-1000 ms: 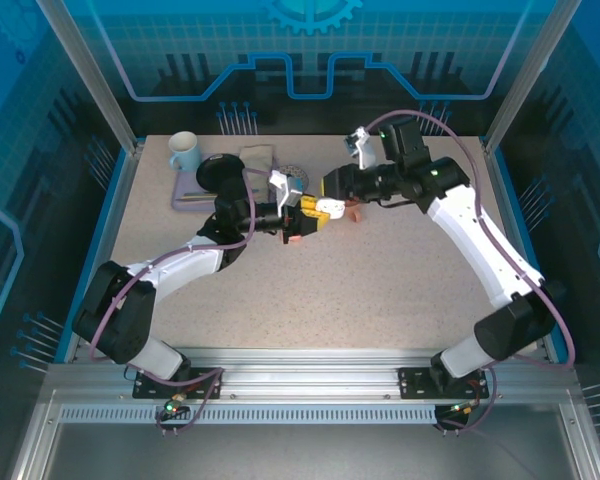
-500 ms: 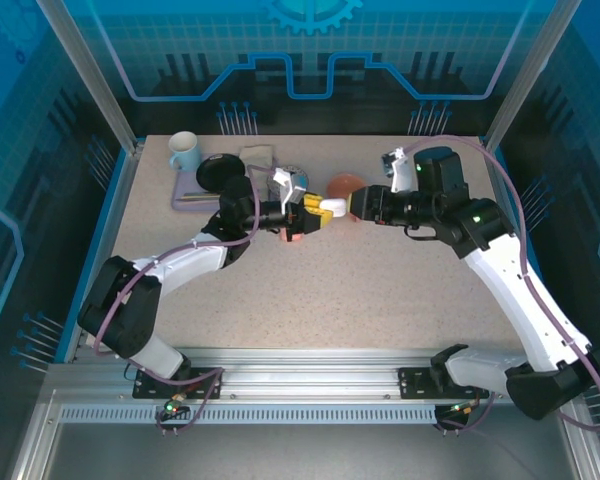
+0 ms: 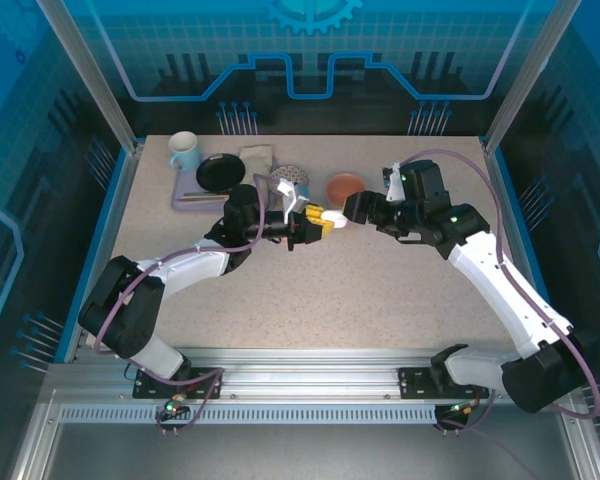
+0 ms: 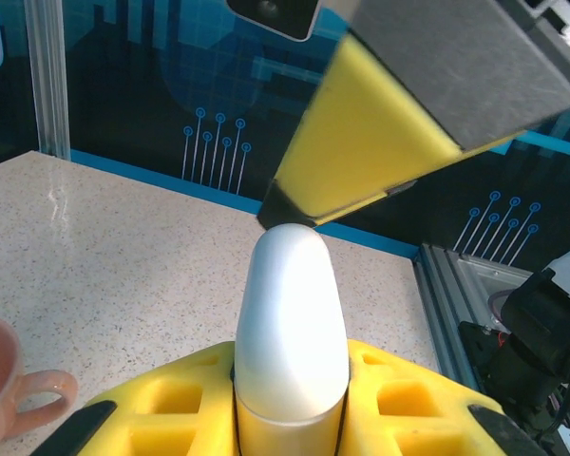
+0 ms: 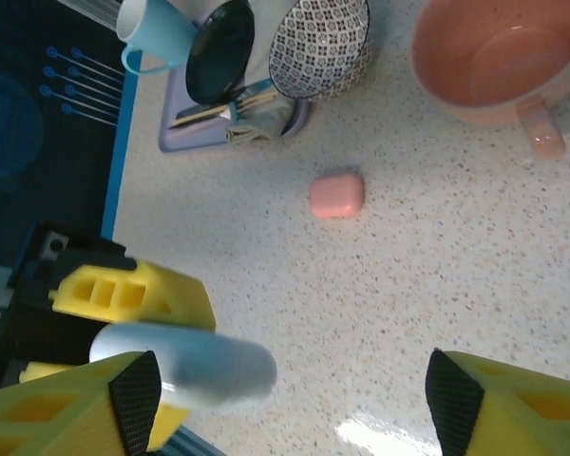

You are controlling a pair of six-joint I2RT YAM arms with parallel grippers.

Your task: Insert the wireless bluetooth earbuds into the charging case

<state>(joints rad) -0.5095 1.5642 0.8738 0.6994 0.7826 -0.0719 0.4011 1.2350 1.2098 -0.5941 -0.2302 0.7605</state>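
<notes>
Top external: my left tool (image 3: 307, 222) is clamped on the white case (image 3: 332, 216); right tool (image 5: 294, 385) jaws apart just beside it. Pink case (image 5: 336, 195) lies on desk (image 5: 456, 237).

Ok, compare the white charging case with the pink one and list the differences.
Colour: the white charging case is glossy white, the pink charging case salmon. Support: the white charging case is clamped in the left end effector above the table; the pink charging case lies free on it. Both are smooth, rounded pebble shapes.
</notes>
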